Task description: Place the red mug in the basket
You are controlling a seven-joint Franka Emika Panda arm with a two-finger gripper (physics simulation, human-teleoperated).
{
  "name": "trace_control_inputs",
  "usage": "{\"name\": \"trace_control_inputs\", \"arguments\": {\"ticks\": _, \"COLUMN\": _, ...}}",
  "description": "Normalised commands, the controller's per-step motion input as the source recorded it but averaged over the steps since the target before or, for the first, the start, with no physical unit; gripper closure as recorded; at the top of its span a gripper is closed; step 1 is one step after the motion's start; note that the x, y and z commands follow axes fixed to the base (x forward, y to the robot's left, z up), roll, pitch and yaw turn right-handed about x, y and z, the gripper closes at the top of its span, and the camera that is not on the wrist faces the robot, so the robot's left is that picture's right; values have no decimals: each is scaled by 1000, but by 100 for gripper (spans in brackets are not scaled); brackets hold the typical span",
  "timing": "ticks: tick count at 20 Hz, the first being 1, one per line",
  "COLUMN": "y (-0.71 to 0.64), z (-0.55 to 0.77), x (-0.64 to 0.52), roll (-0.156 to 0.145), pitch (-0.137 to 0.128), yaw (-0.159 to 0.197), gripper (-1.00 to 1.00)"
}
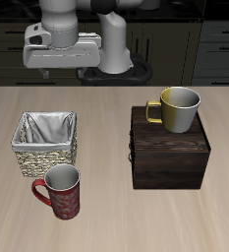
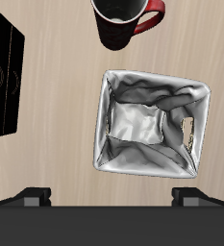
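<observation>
The red mug stands upright on the table near the front edge, just in front of the basket. Its handle points away from the dark box. The basket is square, woven, with a shiny grey lining and nothing inside. My gripper hangs high above the table behind the basket, open and empty. In the wrist view the gripper looks straight down on the basket, and the red mug shows beyond it with its red handle.
A dark wooden box stands beside the basket, and it also shows in the wrist view. A yellow mug sits on top of the box. Dark cabinets run behind the table.
</observation>
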Motion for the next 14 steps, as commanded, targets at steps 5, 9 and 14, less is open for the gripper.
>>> {"name": "trace_control_inputs", "arguments": {"ticks": 5, "y": -114, "z": 37, "x": 260, "roll": -7, "pitch": 6, "yaw": -10, "gripper": -100}}
{"name": "trace_control_inputs", "arguments": {"ticks": 9, "y": -245, "z": 30, "x": 429, "roll": -28, "pitch": 5, "yaw": -14, "gripper": -100}}
{"name": "trace_control_inputs", "arguments": {"ticks": 14, "y": -80, "z": -18, "x": 170, "roll": -23, "pitch": 15, "yaw": -25, "gripper": -100}}
